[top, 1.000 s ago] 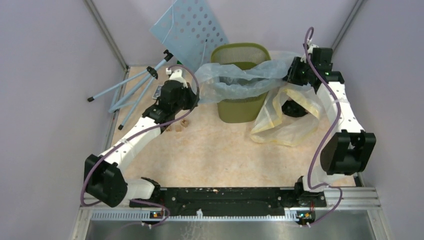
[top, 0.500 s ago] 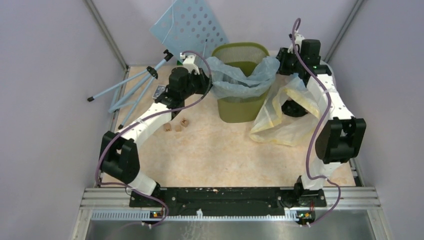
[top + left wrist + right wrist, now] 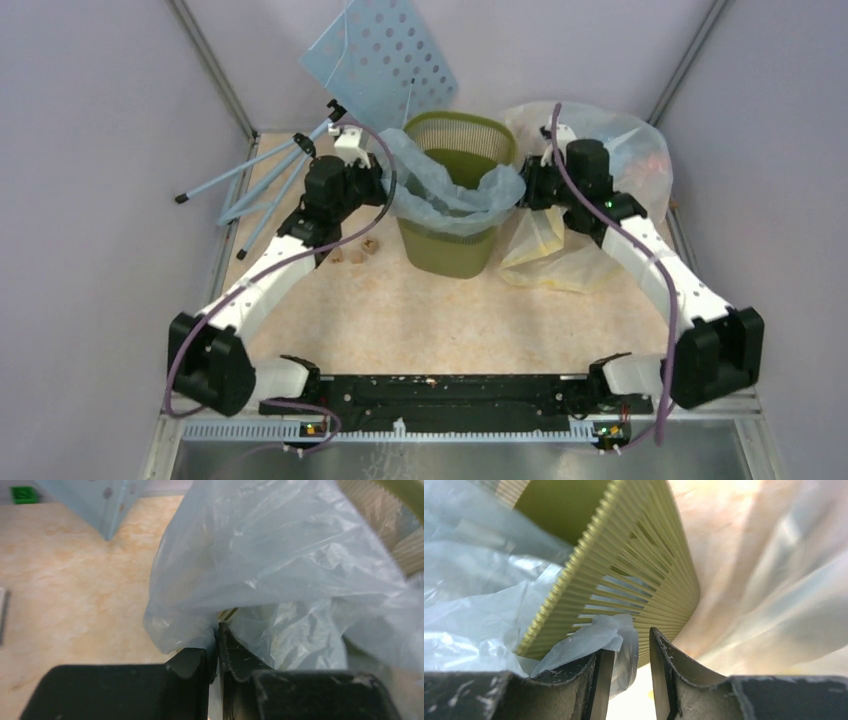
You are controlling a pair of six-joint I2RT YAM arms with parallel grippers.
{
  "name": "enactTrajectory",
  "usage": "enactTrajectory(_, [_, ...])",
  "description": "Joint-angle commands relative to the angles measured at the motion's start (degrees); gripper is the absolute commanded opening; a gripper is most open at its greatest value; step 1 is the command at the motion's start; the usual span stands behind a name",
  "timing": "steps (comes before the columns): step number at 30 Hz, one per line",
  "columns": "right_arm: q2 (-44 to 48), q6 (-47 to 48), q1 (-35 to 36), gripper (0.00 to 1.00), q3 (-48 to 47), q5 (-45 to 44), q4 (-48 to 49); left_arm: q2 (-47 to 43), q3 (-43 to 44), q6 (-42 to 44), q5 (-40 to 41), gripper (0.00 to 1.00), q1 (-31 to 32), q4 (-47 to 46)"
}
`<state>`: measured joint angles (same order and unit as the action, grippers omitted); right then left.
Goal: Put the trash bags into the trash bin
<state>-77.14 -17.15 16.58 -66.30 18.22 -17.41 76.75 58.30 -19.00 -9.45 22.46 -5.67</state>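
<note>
Beige tabletop; bag hides near rim of bin.

Beyond the left gripper, the trash bin is seen only blurred and is cut off by the picture's edge. Near that gripper, some small brown pieces are too small to be identified.

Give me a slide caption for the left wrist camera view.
Left gripper pinches the edge of the pale blue trash bag, with the green bin behind it.
</note>
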Motion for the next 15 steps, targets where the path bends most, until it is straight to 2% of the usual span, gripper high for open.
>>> enactTrajectory(1, [9.6,-5.9,12.1,0.34,4.8,0.8,2.3,-10.4,0.3,1.9,-1.7,0.15,1.1,6.7])
enactTrajectory(5, [16.1,-10.6,19.1,0.34,10.2,-3.9,1.3,-15.8,-0.4,4.5,1.5,0.15,0.8,15.5])
enactTrajectory(10, [17.8,-9.9,19.5,0.37,12.1,-8.1,-2.2,-16.7,-1.6,5.4,1.2,0.14,0.2,18.5])
enactTrajectory(13, [18.8,-8.0,19.5,0.45,10.8,-10.1,-4.0,-15.5,-1.9,5.0,0.1,0.13,-0.2,18.8])
enactTrajectory(15, [19.6,-6.8,19.5,0.56,9.1,-11.2,-5.5,-15.0,-3.1,4.7,-0.1,0.13,-0.4,17.5])
